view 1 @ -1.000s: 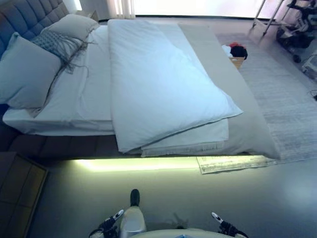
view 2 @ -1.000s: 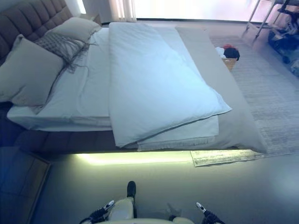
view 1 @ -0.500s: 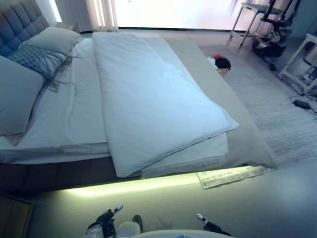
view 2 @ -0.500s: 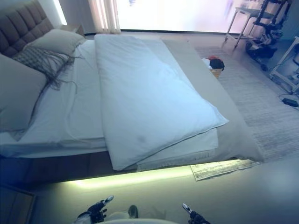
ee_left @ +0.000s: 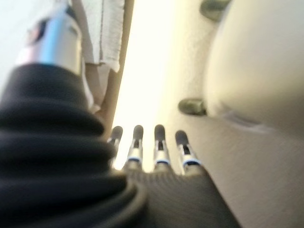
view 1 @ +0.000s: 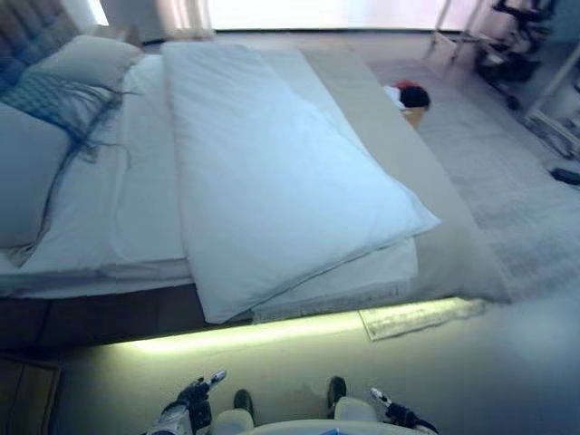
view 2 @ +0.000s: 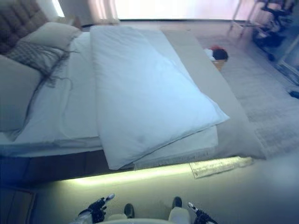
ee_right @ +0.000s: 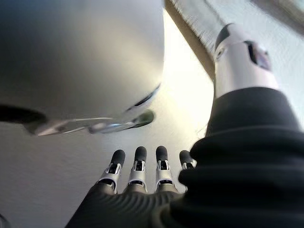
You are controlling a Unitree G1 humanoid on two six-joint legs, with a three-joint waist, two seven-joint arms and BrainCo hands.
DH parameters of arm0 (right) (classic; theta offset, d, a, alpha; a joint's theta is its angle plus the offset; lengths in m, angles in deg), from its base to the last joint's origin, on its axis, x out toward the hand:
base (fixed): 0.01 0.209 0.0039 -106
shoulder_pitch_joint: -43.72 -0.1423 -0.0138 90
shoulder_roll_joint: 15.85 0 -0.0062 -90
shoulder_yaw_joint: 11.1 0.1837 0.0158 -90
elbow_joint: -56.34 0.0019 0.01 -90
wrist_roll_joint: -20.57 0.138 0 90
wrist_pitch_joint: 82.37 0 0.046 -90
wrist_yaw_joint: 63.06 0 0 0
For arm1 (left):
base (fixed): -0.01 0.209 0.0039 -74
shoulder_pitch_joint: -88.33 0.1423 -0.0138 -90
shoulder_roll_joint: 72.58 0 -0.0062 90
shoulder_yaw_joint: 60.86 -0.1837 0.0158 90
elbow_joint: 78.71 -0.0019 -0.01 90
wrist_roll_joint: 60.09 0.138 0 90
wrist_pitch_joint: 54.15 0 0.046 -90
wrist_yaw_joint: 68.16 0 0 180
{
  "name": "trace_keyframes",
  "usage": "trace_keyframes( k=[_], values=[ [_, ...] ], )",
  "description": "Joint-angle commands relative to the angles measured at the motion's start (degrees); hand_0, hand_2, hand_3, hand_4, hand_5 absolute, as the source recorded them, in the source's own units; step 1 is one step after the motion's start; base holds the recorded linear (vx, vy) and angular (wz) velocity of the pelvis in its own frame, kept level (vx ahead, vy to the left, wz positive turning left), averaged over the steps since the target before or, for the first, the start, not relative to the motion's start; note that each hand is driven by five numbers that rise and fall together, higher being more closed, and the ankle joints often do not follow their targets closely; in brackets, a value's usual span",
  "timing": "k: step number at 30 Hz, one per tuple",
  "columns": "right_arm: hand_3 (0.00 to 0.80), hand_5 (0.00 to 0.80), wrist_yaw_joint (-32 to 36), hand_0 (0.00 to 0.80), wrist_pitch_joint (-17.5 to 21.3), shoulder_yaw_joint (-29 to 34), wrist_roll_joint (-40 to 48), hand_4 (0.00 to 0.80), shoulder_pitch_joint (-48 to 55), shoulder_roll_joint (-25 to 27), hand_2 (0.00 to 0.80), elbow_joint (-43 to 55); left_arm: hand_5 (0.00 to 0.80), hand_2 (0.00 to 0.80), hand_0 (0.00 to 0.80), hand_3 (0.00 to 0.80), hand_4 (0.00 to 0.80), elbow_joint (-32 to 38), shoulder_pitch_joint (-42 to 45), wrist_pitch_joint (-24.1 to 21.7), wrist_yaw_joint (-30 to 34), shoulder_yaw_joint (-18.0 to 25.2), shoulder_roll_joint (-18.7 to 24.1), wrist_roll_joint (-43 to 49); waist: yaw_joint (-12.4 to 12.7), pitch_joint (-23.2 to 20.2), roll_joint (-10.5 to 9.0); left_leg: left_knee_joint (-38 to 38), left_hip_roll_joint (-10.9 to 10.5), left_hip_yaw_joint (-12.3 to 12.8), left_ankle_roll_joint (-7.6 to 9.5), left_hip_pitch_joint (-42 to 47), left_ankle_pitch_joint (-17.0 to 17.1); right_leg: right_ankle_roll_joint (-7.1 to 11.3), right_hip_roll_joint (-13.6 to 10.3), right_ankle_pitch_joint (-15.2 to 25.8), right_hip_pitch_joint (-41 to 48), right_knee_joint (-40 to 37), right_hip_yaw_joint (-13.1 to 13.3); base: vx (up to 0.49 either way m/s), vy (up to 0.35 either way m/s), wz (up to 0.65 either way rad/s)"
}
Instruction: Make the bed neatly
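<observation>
A bed [view 1: 109, 227] lies across the view with its grey padded headboard [view 2: 16, 21] at the left. A white duvet [view 1: 272, 172] is folded into a long strip down the middle. Its near corner hangs over the bed's near edge. A grey blanket [view 1: 426, 199] covers the foot end at the right. Pillows [view 1: 27, 172] and a grey fringed cushion [view 1: 59, 95] lie at the head. My left hand [view 1: 192, 401] and right hand [view 1: 394, 415] hang low at the bottom of the view, away from the bed, fingers straight and empty, as the wrist views [ee_left: 156, 147] [ee_right: 137, 166] show.
A lit strip [view 1: 254, 331] glows under the bed's near edge. A pale rug [view 1: 507, 181] lies beyond the foot end with a small mat [view 1: 421, 315] at the bed's corner. A basket with red and black items [view 1: 410, 98] stands on the rug. A wooden nightstand [view 1: 23, 394] is at lower left.
The whole picture has shifted, so the camera has moved; the bed and duvet lie as before. Both hands stay low and open.
</observation>
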Motion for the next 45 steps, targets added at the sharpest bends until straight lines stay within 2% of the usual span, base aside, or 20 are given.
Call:
trace_keyframes(
  k=[1, 5, 8, 10, 11, 12, 13, 15, 16, 18, 19, 21, 25, 28, 32, 38, 45],
  values=[
    [0.0, 0.0, -0.53, 0.0, 2.02, -0.64, 0.7, 0.0, -2.31, 0.83, 0.0, 0.76, 0.0, 0.0, 0.0, 0.0, 0.0, -1.73, -2.4, 0.06, 0.77, -0.66, -1.29, 3.15, -0.44, 0.21, -0.59, 4.52, 0.09, -3.65, -1.25, 2.77, -5.19, 2.21, -2.17, 4.19, 0.05, -2.56, 0.04, 0.203, -0.083, 0.08],
    [0.0, 0.0, 0.13, 0.0, 2.52, -0.82, 1.08, 0.0, -2.81, 0.74, 0.0, 1.02, 0.0, 0.0, 0.0, 0.0, 0.0, -2.15, -2.04, 0.56, 0.06, -1.18, -1.17, 2.76, -0.6, 0.27, 0.46, 3.26, 0.83, -5.07, -1.96, 3.72, -4.96, 1.86, -1.8, 2.17, -0.14, -0.37, 0.25, 0.176, -0.073, -0.09],
    [0.0, 0.0, 0.47, 0.0, 2.15, -2.04, -0.31, 0.0, -3.4, 0.63, 0.0, 1.27, 0.0, 0.0, 0.0, 0.0, 0.0, -1.97, -1.39, 0.48, -1.04, -0.89, -0.9, 1.57, -0.89, 0.75, 0.9, 6.7, 1.39, -5.25, -2.84, 3.4, -5.63, 0.68, -1.45, 0.78, -0.98, 1.44, 0.45, 0.134, -0.03, 0.0],
    [0.0, 0.0, 0.93, 0.0, 2.15, -3.47, 0.64, 0.0, -3.9, 1.01, 0.0, 3.31, 0.0, 0.0, 0.0, 0.0, 0.0, -1.2, -1.54, -0.29, -1.03, -1.29, -1.2, 0.87, 0.15, 2.75, 0.66, 20.16, 1.48, -7.51, -5.02, -5.44, 0.72, -1.12, -1.2, -0.07, 0.21, 0.81, 0.0, 0.003, 0.003, 0.06],
    [0.0, 0.0, 0.96, 0.0, 2.12, -4.06, 1.07, 0.0, -4.5, 1.4, 0.0, 4.19, 0.0, 0.0, 0.0, 0.0, 0.0, -0.8, -2.1, -0.77, -0.89, -1.66, -1.43, 0.27, 0.61, 4.08, 0.76, 23.8, 1.23, -9.0, -5.83, -9.76, 2.69, -1.52, -1.26, -0.33, 0.43, 0.67, 0.0, -0.07, 0.104, 0.24],
    [0.0, 0.0, 1.05, 0.0, 2.44, -4.99, 2.94, 0.0, -5.58, 1.91, 0.0, 5.04, 0.0, 0.0, 0.0, 0.0, 0.0, -0.25, -3.0, -1.31, -0.77, -2.15, -1.81, -0.42, 1.16, 5.97, 1.37, 22.97, 1.27, -9.94, -6.56, -12.8, 4.04, -1.52, -1.18, -0.89, 0.56, 0.95, 0.4, -0.039, 0.185, 0.35],
    [0.0, 0.0, 1.33, 0.0, 2.83, -5.38, 5.2, 0.0, -6.48, 2.19, 0.0, 5.47, 0.0, 0.0, 0.0, 0.0, 0.0, 0.18, -3.61, -1.42, -0.69, -2.39, -1.91, -0.46, 1.45, 7.07, 1.88, 19.12, 1.81, -9.61, -6.87, -13.41, 4.29, -1.02, -1.25, -1.27, 0.45, 1.18, 0.88, -0.065, 0.215, 0.25],
    [0.0, 0.0, 3.14, 0.0, 4.8, -5.19, 10.98, 0.0, -9.58, 2.69, 0.0, 5.75, 0.0, 0.0, 0.0, 0.0, 0.0, 0.67, -5.62, -2.13, -0.14, -3.83, -1.71, -0.52, 2.17, 9.62, 2.77, 11.85, 1.87, -7.86, -5.91, -15.46, 3.41, 0.17, -1.92, -1.76, -0.89, 1.48, 1.09, -0.163, 0.184, -0.11],
    [0.0, 0.0, 2.79, 0.0, 5.31, -4.93, 12.81, 0.0, -12.16, 2.56, 0.0, 6.41, 0.0, 0.0, 0.0, 0.0, 0.0, 0.92, -7.06, -1.66, 0.51, -4.42, -1.05, 0.16, 2.34, 10.77, 2.78, 11.37, 1.45, -8.78, -4.85, -16.57, 2.36, 0.37, -2.86, -1.89, -3.76, 3.32, 1.22, -0.191, 0.147, -0.36],
    [0.0, 0.0, 1.71, 0.0, 6.14, -4.71, 13.53, 0.0, -14.18, 2.83, 0.0, 7.3, 0.0, 0.0, 0.0, 0.0, 0.0, 0.95, -8.47, -1.71, 0.38, -5.35, -0.64, 0.55, 2.26, 11.75, 2.95, 12.02, 1.19, -8.96, -4.55, -18.25, 1.76, 0.64, -3.84, -1.73, -6.95, 5.52, 1.01, -0.134, 0.12, -0.68],
    [0.0, 0.0, 0.92, 0.0, 6.66, -4.1, 14.85, 0.0, -16.0, 3.47, 0.0, 8.18, 0.0, 0.0, 0.0, 0.0, 0.0, 1.58, -9.67, -2.26, 0.36, -6.43, 0.17, -1.58, 1.88, 13.14, 3.21, 13.73, 0.96, -8.5, -4.48, -20.06, 0.94, 1.31, -5.36, -1.29, -10.47, 7.94, 1.38, -0.119, 0.127, -0.29],
    [0.0, 0.0, -0.36, 0.0, 6.64, -3.74, 14.93, 0.0, -19.56, 4.23, 0.0, 8.4, 0.0, 0.0, 0.0, 0.0, 0.0, 3.0, -12.15, -1.67, 0.63, -7.37, 1.4, -3.78, 1.7, 14.89, 3.61, 15.23, 1.07, -8.28, -4.4, -22.2, 0.21, 1.94, -6.54, -0.49, -13.81, 9.16, 1.86, -0.115, 0.094, 0.32],
    [0.0, 0.0, -2.34, 0.0, 6.44, -2.8, 19.18, 0.0, -26.04, 6.85, 0.0, 8.13, 0.0, 0.0, 0.0, 0.0, 0.0, 4.37, -15.68, -1.94, 0.72, -8.94, 2.26, -6.46, 2.09, 17.31, 4.4, 17.91, 1.05, -8.41, -4.86, -26.8, -0.61, 2.16, -7.42, 0.14, -17.01, 9.28, 1.86, -0.071, 0.004, 0.22],
    [0.0, 0.0, -0.82, 0.0, 5.75, -1.66, 22.89, 0.0, -29.77, 9.72, 0.0, 7.87, 0.0, 0.0, 0.0, 0.0, 0.0, 5.55, -17.27, -1.68, 0.19, -9.96, 2.6, -8.16, 3.0, 18.3, 4.86, 19.61, 1.06, -9.26, -5.21, -29.61, -0.86, 2.2, -7.85, -0.03, -18.57, 9.83, 1.27, -0.039, -0.091, 0.13],
    [0.0, 0.0, -0.94, 0.0, 2.06, -0.78, 24.79, 0.0, -35.11, 14.18, 0.0, 7.6, 0.0, 0.0, 0.0, 0.0, 0.0, 7.1, -18.43, -0.49, 0.31, -10.83, 3.41, -8.29, 4.43, 19.24, 5.44, 20.42, 1.12, -10.03, -5.43, -33.2, -0.16, 2.26, -7.89, -0.74, -21.53, 11.26, 0.13, -0.024, -0.087, 0.05],
    [0.0, 0.0, -2.9, 0.0, -1.21, -0.71, 24.71, 0.0, -41.68, 19.58, 0.0, 6.26, 0.0, 0.0, 0.0, 0.0, 0.0, 9.46, -18.7, -0.76, 0.07, -11.35, 4.18, -9.84, 5.74, 21.21, 6.33, 21.87, 0.53, -10.5, -4.73, -37.29, -0.06, 1.76, -7.6, -2.47, -27.66, 16.27, -0.41, -0.001, -0.054, 0.1],
    [0.0, 0.0, -4.27, 0.0, -2.25, -0.41, 23.71, 0.0, -47.57, 24.56, 0.0, 5.91, 0.0, 0.0, 0.0, 0.0, 0.0, 15.07, -18.27, -2.02, -0.75, -11.88, 5.04, -12.6, 6.65, 23.06, 7.88, 23.22, -0.76, -11.1, -3.65, -41.02, -0.24, 1.17, -7.66, -4.3, -33.9, 22.37, -0.49, 0.02, -0.046, 0.09]
  ],
)
